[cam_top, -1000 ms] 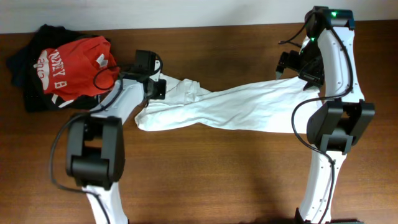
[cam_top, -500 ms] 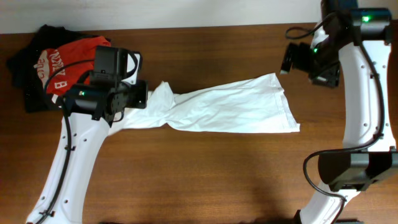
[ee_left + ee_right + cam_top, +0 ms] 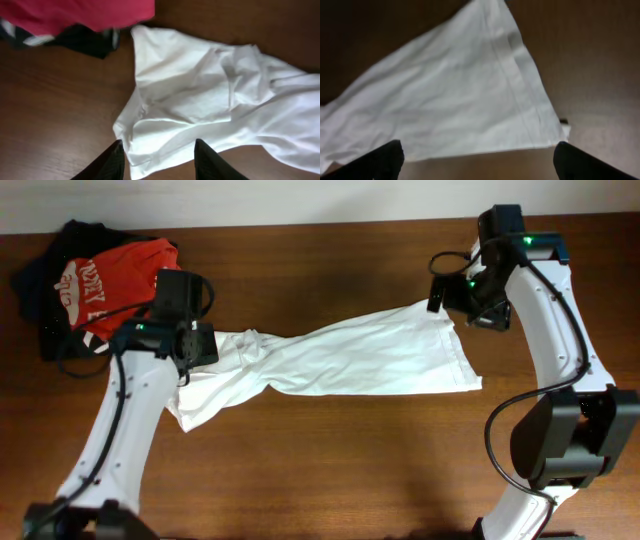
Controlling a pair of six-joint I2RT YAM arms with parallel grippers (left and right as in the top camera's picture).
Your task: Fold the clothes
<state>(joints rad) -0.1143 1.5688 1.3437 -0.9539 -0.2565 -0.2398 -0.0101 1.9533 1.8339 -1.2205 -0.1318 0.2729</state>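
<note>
The clothes [image 3: 350,360], one long white garment, lie stretched across the brown table from lower left to right. My left gripper [image 3: 198,352] hovers over their crumpled left end. In the left wrist view that end [image 3: 200,90] lies flat below my left gripper [image 3: 157,150], whose jaws stand open and hold nothing. My right gripper [image 3: 440,295] hangs at the upper corner of the wide right hem. Seen from the right wrist, the hem [image 3: 450,95] spreads beneath my right gripper [image 3: 480,160], which is wide open and empty.
A pile with a red lettered T-shirt [image 3: 100,285] and dark garments sits at the back left, close to my left arm; its red edge [image 3: 75,12] shows in the left wrist view. The table's back edge [image 3: 320,225] meets a pale wall.
My left gripper has opened and let go of the garment's left end, which has dropped and spread toward the lower left. My right arm is still near the hem's upper corner.
</note>
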